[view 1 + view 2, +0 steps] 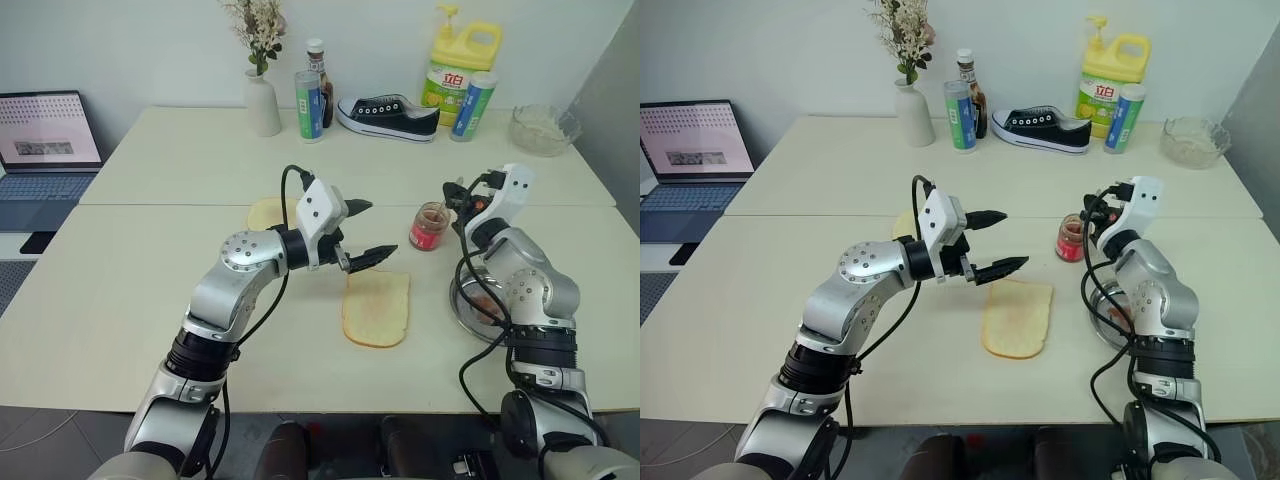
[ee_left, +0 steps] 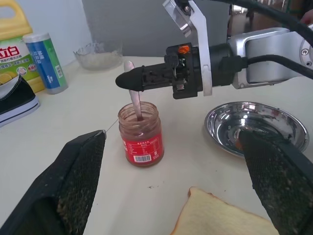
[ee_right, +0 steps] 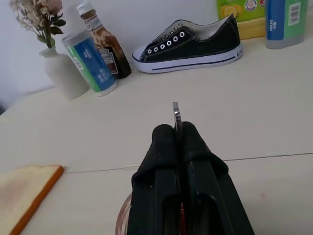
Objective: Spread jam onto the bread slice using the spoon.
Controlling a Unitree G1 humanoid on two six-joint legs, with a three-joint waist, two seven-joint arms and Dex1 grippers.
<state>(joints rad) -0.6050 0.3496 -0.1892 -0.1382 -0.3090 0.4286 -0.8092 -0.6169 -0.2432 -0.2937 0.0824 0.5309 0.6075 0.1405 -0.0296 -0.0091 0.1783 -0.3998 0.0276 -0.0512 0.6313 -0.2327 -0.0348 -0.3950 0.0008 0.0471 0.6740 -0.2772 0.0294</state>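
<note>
Right gripper (image 2: 128,81) is clamped on the spoon (image 2: 135,100), its bowl dipped in the jam (image 2: 141,133) jar. Left gripper (image 1: 366,232) hangs wide, empty. Bread slice (image 1: 377,307) lies bare beside the jar; spreading remains.

Clear glass jar (image 2: 141,133), thin shiny metal spoon (image 2: 135,97), glossy steel dish (image 2: 256,126), matt table (image 1: 150,290).

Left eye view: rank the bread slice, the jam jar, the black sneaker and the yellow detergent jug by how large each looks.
1. Black sneaker and bread slice: similar in apparent size, and the bread lies nearer the camera, so unranked.
2. Yellow detergent jug, partly hidden by a tube.
3. Jam jar, clearly smallest.
</note>
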